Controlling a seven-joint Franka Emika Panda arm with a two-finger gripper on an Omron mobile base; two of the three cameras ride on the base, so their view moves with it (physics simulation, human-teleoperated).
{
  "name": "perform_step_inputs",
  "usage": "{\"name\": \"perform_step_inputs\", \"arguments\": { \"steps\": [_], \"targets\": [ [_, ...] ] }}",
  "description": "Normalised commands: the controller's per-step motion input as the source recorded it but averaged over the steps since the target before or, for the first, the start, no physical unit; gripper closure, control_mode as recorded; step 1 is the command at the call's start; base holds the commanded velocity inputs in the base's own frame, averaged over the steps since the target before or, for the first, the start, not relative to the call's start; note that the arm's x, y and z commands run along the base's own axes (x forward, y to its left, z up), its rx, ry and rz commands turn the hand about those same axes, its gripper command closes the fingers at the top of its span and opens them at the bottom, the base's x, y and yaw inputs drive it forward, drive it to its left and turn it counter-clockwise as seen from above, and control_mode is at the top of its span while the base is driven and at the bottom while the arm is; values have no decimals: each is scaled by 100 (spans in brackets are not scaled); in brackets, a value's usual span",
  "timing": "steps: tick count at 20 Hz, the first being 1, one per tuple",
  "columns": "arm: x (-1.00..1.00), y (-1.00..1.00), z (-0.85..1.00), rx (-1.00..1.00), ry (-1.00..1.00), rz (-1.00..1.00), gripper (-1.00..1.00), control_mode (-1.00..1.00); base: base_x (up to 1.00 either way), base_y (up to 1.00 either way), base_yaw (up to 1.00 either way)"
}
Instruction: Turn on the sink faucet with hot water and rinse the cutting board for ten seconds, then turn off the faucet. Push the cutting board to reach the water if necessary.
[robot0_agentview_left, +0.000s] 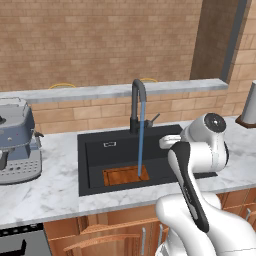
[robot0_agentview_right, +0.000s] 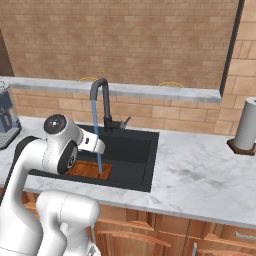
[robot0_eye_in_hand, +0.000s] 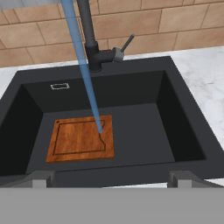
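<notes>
Down in the sink (robot0_eye_in_hand: 183, 131) the board (robot0_eye_in_hand: 81, 139) lies flat on the basin floor, and the water (robot0_eye_in_hand: 85, 74) from the faucet (robot0_eye_in_hand: 87, 35) lands on its right part. The rinse looks to be under way. Next comes reaching the lever (robot0_eye_in_hand: 127, 43) at the faucet base to shut it off. The hand (robot0_eye_in_hand: 111, 179) hovers above the sink's near rim, fingers wide apart and empty; its tips barely show, so the exact height is unclear.

A grey coffee machine (robot0_agentview_left: 17, 142) stands on the marble counter (robot0_agentview_right: 200, 175), a paper-towel roll (robot0_agentview_right: 246, 131) far right.
</notes>
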Motion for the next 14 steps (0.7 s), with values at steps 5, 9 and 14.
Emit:
{"name": "perform_step_inputs", "arguments": {
  "steps": [5,9,14],
  "targets": [
    [0,0,0,0,0,0,-100,-100,0,0,0],
    [0,0,0,0,0,0,-100,-100,0,0,0],
    [0,0,0,0,0,0,-100,-100,0,0,0]
  ]
}}
